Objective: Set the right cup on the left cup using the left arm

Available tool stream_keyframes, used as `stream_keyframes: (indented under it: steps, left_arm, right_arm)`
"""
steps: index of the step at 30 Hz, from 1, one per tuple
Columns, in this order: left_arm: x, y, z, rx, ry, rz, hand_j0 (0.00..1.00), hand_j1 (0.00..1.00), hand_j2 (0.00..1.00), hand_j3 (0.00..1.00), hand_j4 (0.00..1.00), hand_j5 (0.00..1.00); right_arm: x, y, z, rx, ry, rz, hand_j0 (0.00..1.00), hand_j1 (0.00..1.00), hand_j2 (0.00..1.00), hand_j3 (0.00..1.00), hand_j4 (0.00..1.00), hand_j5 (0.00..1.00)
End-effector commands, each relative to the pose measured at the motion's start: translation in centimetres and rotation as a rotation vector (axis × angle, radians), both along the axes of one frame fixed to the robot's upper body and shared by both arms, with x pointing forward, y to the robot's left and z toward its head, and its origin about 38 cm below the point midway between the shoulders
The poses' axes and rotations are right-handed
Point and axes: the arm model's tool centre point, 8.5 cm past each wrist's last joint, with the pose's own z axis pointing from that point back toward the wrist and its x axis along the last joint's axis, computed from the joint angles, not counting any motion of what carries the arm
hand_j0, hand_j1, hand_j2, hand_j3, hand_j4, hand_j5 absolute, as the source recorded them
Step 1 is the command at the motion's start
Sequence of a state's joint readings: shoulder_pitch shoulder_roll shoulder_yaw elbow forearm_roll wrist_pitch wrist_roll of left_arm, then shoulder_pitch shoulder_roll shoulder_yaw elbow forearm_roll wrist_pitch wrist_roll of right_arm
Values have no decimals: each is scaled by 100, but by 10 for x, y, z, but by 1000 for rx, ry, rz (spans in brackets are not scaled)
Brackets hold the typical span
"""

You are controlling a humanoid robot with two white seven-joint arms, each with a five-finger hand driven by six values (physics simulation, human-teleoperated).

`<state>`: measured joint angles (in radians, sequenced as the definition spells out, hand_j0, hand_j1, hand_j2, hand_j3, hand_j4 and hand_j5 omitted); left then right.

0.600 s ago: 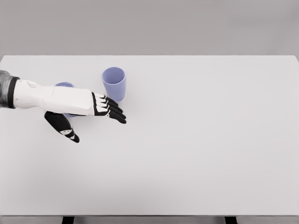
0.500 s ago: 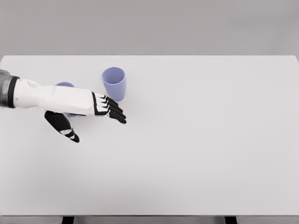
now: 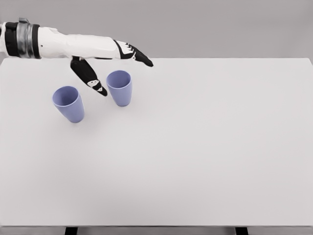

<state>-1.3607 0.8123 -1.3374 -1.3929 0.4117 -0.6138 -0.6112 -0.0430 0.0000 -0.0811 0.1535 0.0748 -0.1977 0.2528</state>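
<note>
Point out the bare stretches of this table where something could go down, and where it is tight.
Bare: the table right of the right cup to its right edge, and the near strip in front of both cups. Tight: the gap between the left cup and the right cup, with the left robot hand open above it.

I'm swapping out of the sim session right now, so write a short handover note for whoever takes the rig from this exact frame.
Left hand: open, holding nothing, raised behind and above the right cup, thumb hanging near its rim.
Right arm: out of view.
Both cups upright and apart on the table; left cup sits nearer the left edge.
Done: nothing grasped yet.
Left: grasp the right cup, lift it, set it on the left cup.
</note>
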Motion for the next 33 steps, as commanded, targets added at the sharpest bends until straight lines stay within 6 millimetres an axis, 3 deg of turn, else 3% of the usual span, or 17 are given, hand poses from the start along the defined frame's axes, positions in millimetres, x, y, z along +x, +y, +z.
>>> stream_keyframes:
  steps: [1, 3, 9, 13, 17, 20, 24, 33]
  left_arm:
    - [12, 3, -5, 2, 10, 38, 100, 100, 100, 100, 100, 100]
    - [21, 15, -15, 2, 32, 86, 100, 100, 100, 100, 100, 100]
    - [39, 27, -28, 49, 28, 157, 100, 100, 100, 100, 100, 100]
    - [55, 35, -57, 77, 62, 222, 100, 100, 100, 100, 100, 100]
    - [63, 23, -63, 86, 65, 221, 100, 100, 100, 100, 100, 100]
    - [70, 11, -83, 117, 80, 227, 100, 100, 100, 100, 100, 100]
    - [71, 14, -96, 129, 99, 242, 100, 100, 100, 100, 100, 100]
    - [70, 12, -96, 128, 101, 238, 100, 100, 100, 100, 100, 100]
  right_arm:
    - [1, 0, 0, 0, -2, 0, 100, 100, 100, 100, 100, 100]
    - [0, 0, 0, 0, 0, 2, 100, 100, 100, 100, 100, 100]
    - [1, 0, 0, 0, -2, 2, 100, 100, 100, 100, 100, 100]
    - [1, 0, 0, 0, -2, 2, 100, 100, 100, 100, 100, 100]
    - [0, 0, 0, 0, 0, 2, 100, 100, 100, 100, 100, 100]
    - [0, 0, 0, 0, 0, 2, 100, 100, 100, 100, 100, 100]
    - [1, 0, 0, 0, -2, 2, 100, 100, 100, 100, 100, 100]
    - [0, 0, 0, 0, 0, 2, 100, 100, 100, 100, 100, 100]
